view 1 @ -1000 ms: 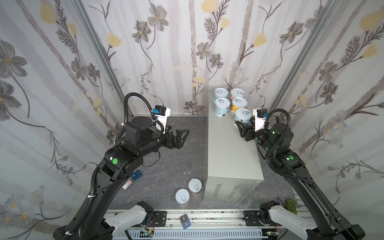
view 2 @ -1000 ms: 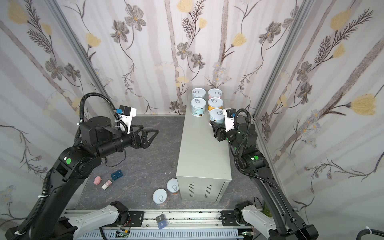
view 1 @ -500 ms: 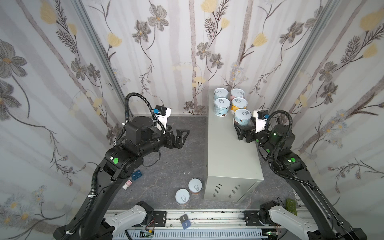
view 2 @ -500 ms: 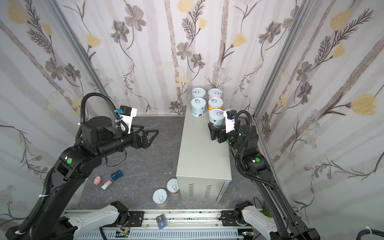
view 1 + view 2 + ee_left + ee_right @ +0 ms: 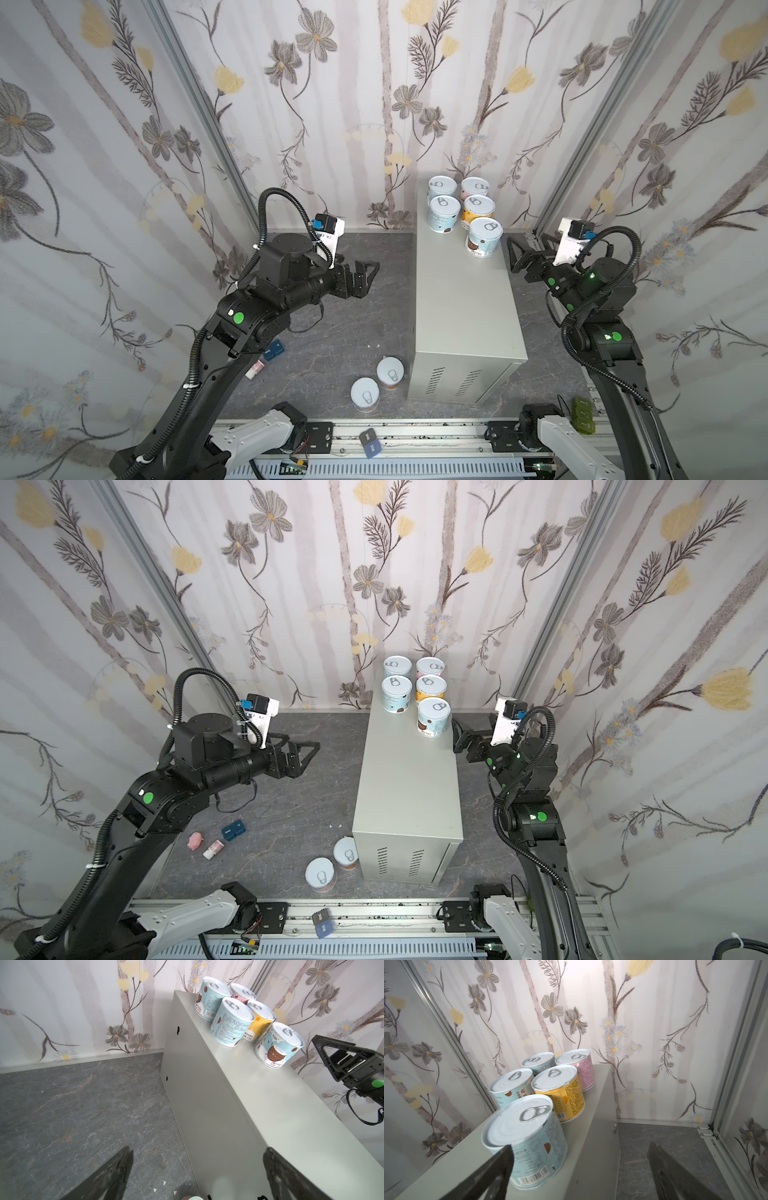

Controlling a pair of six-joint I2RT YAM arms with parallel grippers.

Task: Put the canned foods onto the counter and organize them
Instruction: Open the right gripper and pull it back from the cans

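**Five up, two down**

On the floor (image 5: 332, 332) stands your counter (image 5: 465, 299). The left gripper (image 5: 369, 278) hangs left of it and the right gripper (image 5: 512, 257) beside its far end, both spread wide and empty. Five canned foods (image 5: 444, 214) cluster on that end; two cans (image 5: 365, 395) sit by its vents (image 5: 453, 380).

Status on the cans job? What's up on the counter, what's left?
Done: five cans stand upright, clustered at the far end of the counter. In hand: nothing. The right pincer is open beside the nearest of those cans, and the left pincer is open over the floor. Left: two cans stand on the floor by the vented end, then probably tidying the group.
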